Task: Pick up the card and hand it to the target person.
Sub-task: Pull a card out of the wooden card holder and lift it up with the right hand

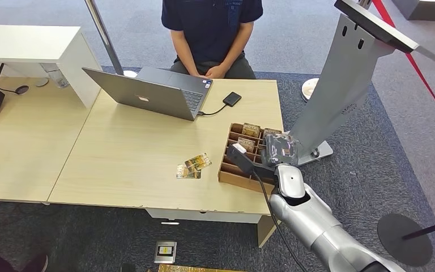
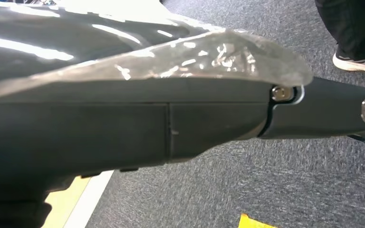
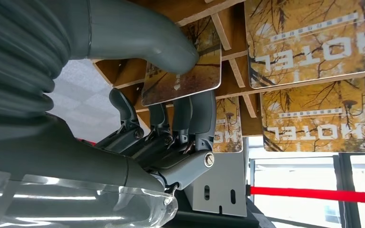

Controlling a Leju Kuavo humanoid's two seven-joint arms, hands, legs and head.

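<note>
A wooden card box [image 1: 239, 174] stands at the table's right front corner, with hotel cards [image 1: 251, 130] upright in its slots. My right hand [image 1: 279, 149], wrapped in clear plastic, reaches into the box. In the right wrist view its thumb [image 3: 161, 40] and fingers [image 3: 189, 114] pinch one yellow hotel card [image 3: 190, 76] that still sits among the wooden dividers [image 3: 228, 71]. The person [image 1: 212, 34] sits across the table with hands clasped. My left hand [image 2: 180, 118] hangs over the carpet as a dark, plastic-covered shape, and its fingers are not plain to see.
Two loose cards [image 1: 193, 167] lie on the table left of the box. An open laptop [image 1: 154, 90] and a black drive [image 1: 231, 99] on a cable sit near the person. A grey screen stand [image 1: 340, 90] rises just right of the box. More cards [image 3: 313, 118] fill neighbouring slots.
</note>
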